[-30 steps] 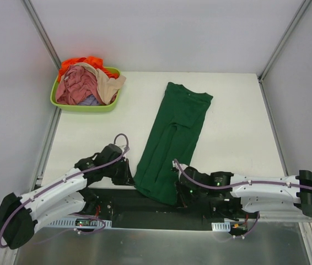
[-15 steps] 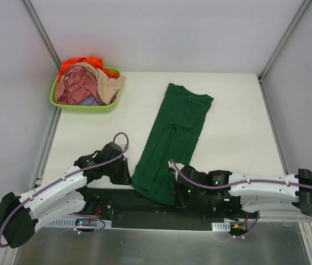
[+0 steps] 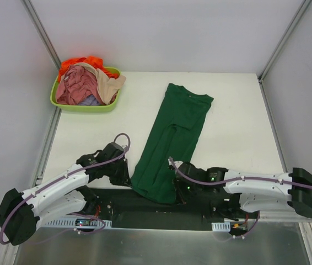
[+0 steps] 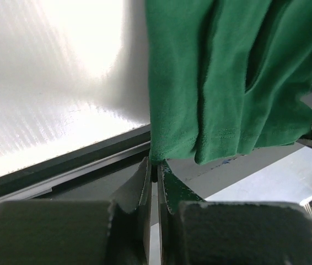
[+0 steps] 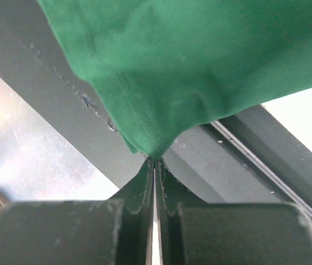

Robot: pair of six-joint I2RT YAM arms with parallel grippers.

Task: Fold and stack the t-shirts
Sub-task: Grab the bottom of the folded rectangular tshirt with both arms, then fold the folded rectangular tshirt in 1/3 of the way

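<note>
A dark green t-shirt [image 3: 175, 130] lies folded into a long strip on the white table, collar end far, hem at the near edge. My left gripper [image 3: 128, 179] is shut on the hem's left corner; in the left wrist view its tips [image 4: 156, 165] pinch the green cloth [image 4: 227, 72]. My right gripper [image 3: 173, 194] is shut on the hem's right corner; in the right wrist view its tips [image 5: 154, 160] pinch the cloth [image 5: 200, 55]. The hem hangs over the black base plate [image 3: 139, 207]. Pink, orange, beige and lavender shirts [image 3: 84, 83] are piled in the tub.
A lime-green plastic tub [image 3: 81, 105] stands at the table's far left corner. The black base plate and metal rail run along the near edge. White walls and aluminium posts [image 3: 43, 33] enclose the table.
Both grippers have shifted a little to the left with the hem, dragging the shirt's near end leftward. The collar end has barely moved.
</note>
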